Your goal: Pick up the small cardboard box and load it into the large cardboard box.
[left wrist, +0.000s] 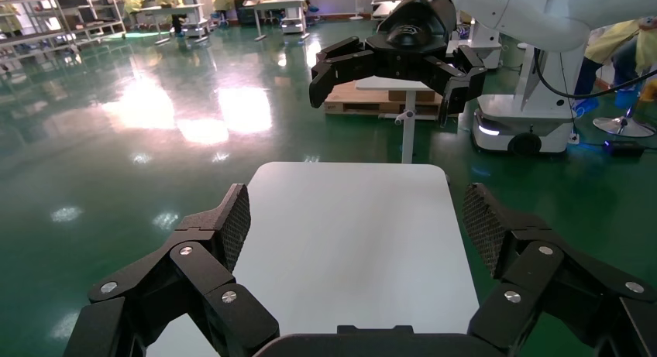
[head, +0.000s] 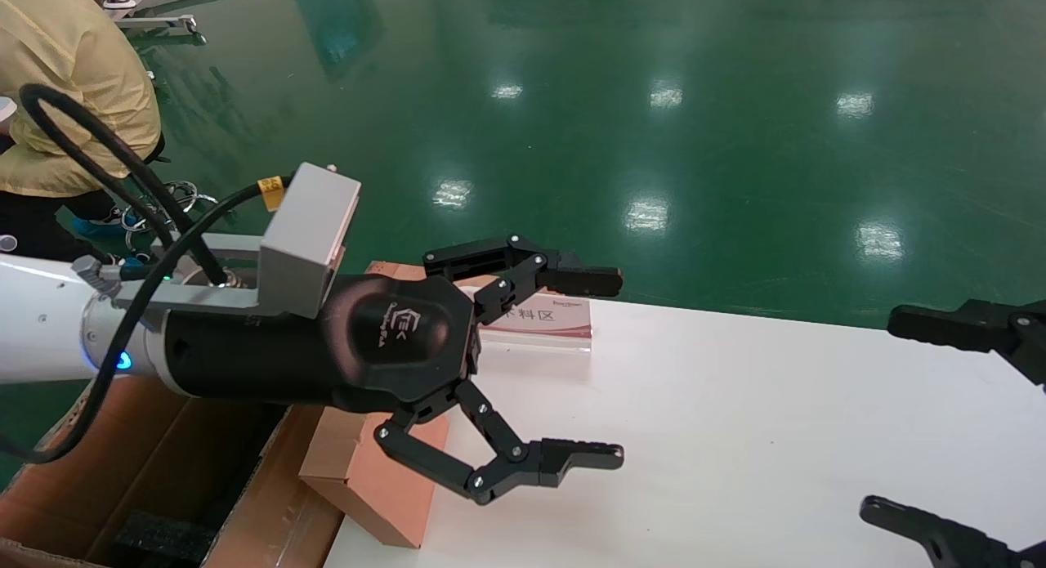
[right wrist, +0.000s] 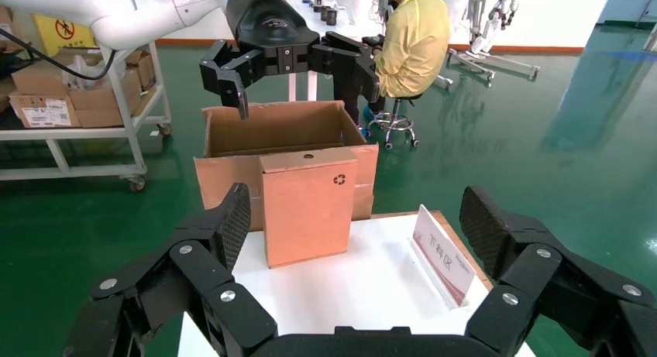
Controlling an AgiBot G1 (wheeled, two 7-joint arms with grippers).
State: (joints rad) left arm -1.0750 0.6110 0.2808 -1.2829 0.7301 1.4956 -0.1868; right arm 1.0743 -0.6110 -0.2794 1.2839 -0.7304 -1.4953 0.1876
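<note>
Step one here: reach not made yet, nothing grabbed.

Left claw (head: 592, 368) hangs wide above the surface (head: 735, 437); the small cardboard box (right wrist: 308, 204) stands at the edge beside the large cardboard box (right wrist: 271, 132). Right claw (head: 907, 417), also wide, idles nearby. Next up, probably closing around that box.

The white worktop (head: 735, 404) carries the small cardboard box (right wrist: 308, 206), standing upright at the robot's left edge with its recycling symbol facing across the surface, and a tilted clear sign stand (head: 543, 319) (pink card, printed characters) near the far left corner; green floor (head: 654, 102) lies beyond
</note>
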